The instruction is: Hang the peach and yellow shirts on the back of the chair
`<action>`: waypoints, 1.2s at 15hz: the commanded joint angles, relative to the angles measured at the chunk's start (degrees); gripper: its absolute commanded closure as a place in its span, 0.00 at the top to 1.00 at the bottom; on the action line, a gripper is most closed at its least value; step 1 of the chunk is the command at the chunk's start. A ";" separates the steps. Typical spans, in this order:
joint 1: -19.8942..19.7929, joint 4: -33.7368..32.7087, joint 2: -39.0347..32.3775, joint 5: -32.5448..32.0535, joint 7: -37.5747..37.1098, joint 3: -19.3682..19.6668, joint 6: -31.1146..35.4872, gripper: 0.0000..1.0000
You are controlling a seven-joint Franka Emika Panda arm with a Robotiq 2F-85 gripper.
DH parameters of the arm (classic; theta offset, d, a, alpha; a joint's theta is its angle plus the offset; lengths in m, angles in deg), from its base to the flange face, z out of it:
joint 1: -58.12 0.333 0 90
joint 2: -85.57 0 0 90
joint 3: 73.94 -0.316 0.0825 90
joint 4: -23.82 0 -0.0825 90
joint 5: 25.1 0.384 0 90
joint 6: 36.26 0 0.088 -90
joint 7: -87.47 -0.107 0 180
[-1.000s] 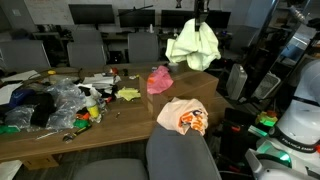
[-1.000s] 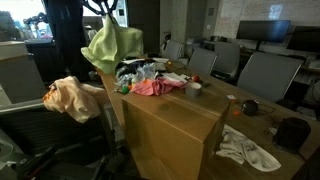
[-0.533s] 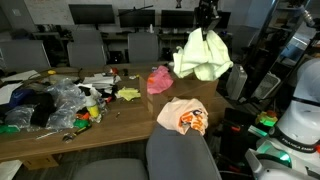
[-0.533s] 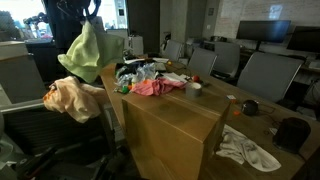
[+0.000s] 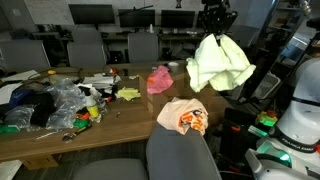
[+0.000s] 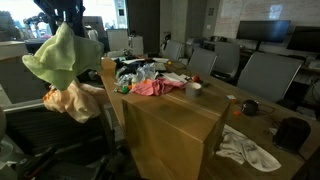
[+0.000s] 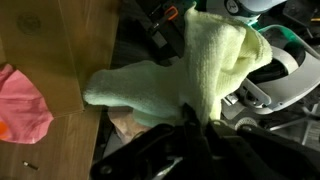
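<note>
Clenching claw [image 5: 213,34] on soft pale yellow-green shirt [image 5: 222,64]; yet to drape beside peach printed shirt [image 5: 183,117] on grey fabric chair [image 5: 182,155].

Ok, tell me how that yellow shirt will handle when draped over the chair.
Probably very floppy: the yellow shirt hangs in loose folds from the gripper. Likely light, held by one pinch. It should mould to the chair back, but might slip off the peach shirt there.

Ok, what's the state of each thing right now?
Pale yellow-green soft shirt, lifted, hanging free in the air.
Gripper, jaws shut on that shirt.
Pale peach shirt with orange-red print, draped on the large grey fabric chair.
Bright pink-red cloth, crumpled over the edge of the cardboard box.
</note>
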 commanded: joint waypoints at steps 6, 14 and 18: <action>-0.10 -1.71 -1.77 3.82 1.57 -0.23 7.18 0.03; 1.02 2.71 -0.27 5.48 0.31 -3.48 14.60 0.03; 2.42 6.89 1.02 4.42 0.12 -6.00 16.84 0.03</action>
